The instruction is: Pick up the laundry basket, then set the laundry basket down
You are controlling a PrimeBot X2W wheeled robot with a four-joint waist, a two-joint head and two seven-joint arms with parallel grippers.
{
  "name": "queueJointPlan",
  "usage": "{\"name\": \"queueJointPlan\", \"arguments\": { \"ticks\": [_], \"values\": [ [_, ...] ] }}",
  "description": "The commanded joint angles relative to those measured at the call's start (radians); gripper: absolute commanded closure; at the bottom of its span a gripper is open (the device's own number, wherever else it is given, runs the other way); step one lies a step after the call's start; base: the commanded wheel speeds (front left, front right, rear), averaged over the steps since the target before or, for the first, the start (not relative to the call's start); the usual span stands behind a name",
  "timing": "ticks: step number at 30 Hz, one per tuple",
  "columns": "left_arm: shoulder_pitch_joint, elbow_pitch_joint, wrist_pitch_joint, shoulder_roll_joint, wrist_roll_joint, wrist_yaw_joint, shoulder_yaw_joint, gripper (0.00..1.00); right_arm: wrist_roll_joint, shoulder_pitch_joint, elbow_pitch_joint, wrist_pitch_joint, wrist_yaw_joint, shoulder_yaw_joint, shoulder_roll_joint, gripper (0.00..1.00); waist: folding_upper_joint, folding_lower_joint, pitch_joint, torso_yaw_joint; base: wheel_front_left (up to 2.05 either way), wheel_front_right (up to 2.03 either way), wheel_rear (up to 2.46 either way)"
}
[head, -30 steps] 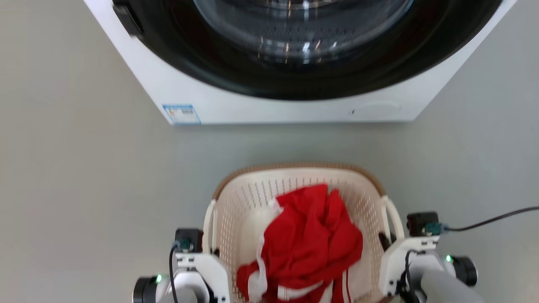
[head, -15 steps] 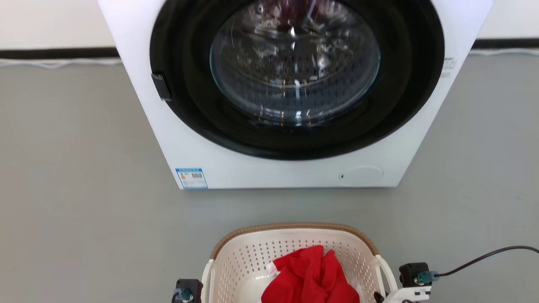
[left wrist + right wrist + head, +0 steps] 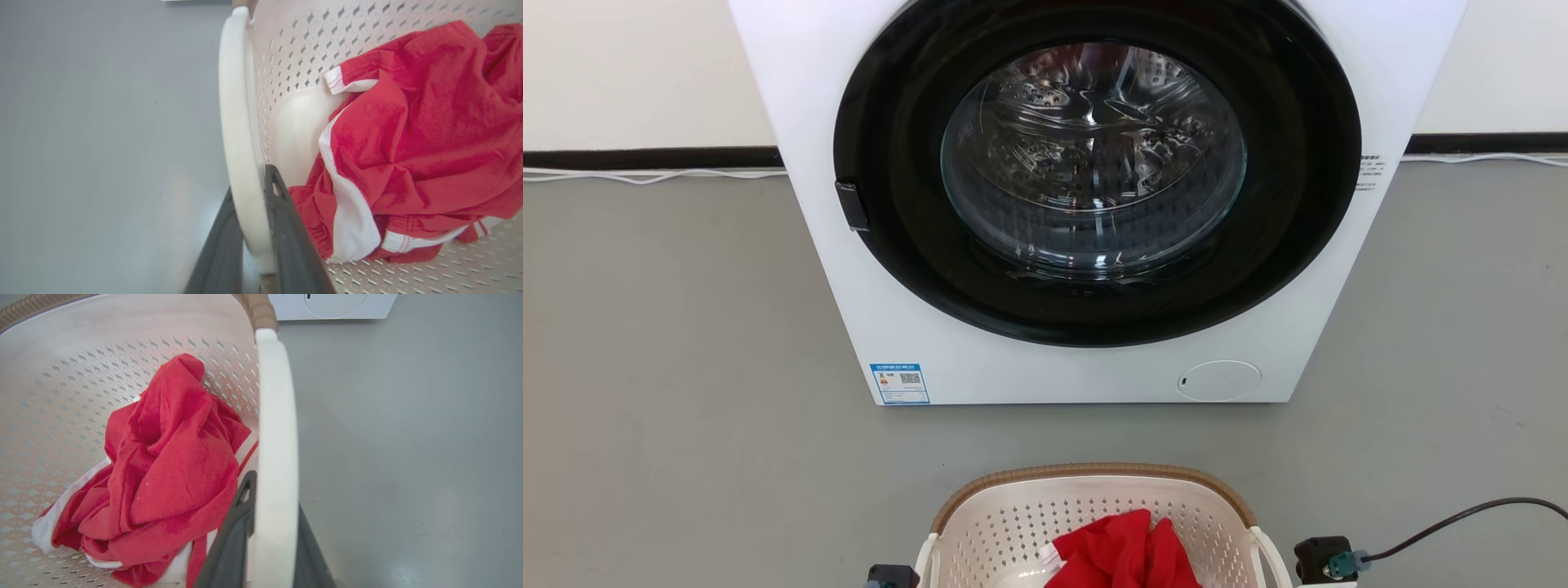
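Lying in laundry basket (image 3: 1013, 523): red garment (image 3: 1123, 557)

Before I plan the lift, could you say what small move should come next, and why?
Probably raise both hands together and level: the left hand and right hand are each shut on a white side handle of the laundry basket, and a loose red garment lies inside.
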Motion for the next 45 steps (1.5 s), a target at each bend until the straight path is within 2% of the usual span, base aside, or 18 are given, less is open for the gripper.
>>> {"name": "queueJointPlan", "arguments": {
  "ticks": [1,45],
  "values": [
    [-0.023,0.004,-0.010,0.033,-0.006,0.004,0.016,1.00,0.006,0.008,-0.006,0.001,0.016,0.035,0.002,1.00,0.0000,0.0000,-0.005,0.001,0.00,0.00,0.00],
    [-0.058,0.006,-0.038,0.033,-0.066,0.015,-0.043,1.00,0.116,-0.052,0.030,-0.042,0.016,0.145,0.002,1.00,0.0000,0.0000,0.029,0.000,0.00,0.00,0.00]
  ]
}}
